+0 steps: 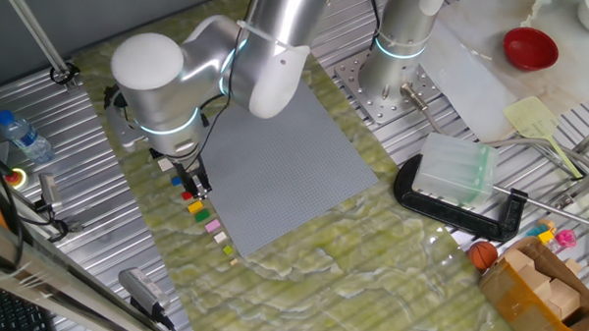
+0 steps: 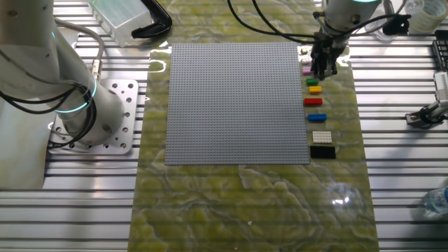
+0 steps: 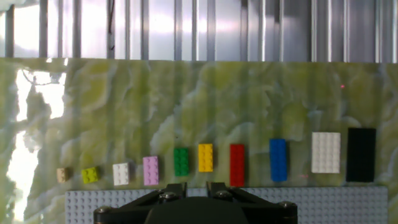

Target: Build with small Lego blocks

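Green marbled mat [image 3: 186, 106] fills the hand view, a row of small bricks [image 3: 205, 157] lying across its lower half along the grey baseplate [image 3: 348, 205] edge. At bottom centre the gripper [image 3: 190, 186] shows its jaws nearly closed, holding nothing

Even, bright overhead light in both fixed views; soft short shadows under arm. Glare patches on glossy green mat [image 2: 245, 203], strongest near lower right in other fixed view. Hand view: top edge blown out on metal slats [image 3: 186, 28], white reflection at left washing out mat. Bricks slightly soft, perhaps motion blur. Claw [image 3: 189, 190] dark, out of focus.
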You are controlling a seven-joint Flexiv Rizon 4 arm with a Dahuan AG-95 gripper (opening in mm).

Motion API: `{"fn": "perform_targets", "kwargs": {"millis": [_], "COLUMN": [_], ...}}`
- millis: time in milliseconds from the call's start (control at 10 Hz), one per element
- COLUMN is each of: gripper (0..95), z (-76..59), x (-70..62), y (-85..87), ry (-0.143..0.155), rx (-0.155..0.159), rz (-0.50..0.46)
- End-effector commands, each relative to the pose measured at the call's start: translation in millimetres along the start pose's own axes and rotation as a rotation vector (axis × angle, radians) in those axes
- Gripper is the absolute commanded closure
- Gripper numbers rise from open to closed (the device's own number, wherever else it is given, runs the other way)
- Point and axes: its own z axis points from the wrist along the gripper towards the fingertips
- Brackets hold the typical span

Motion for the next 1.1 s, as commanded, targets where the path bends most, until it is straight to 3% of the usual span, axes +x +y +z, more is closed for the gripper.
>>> {"fn": "perform_targets", "kwargs": {"millis": [100, 500, 1100], "gripper": [76.0, 76.0, 76.0], "z": [3.0, 17.0, 41.6], "x": [-6.3, -15.4, -16.5], "y": [-10.8, -31.8, -36.0], "ry": [0.004, -0.007, -0.022], "rx": [0.0, -0.003, -0.008], "rz": [-0.003, 0.004, 0.033]}}
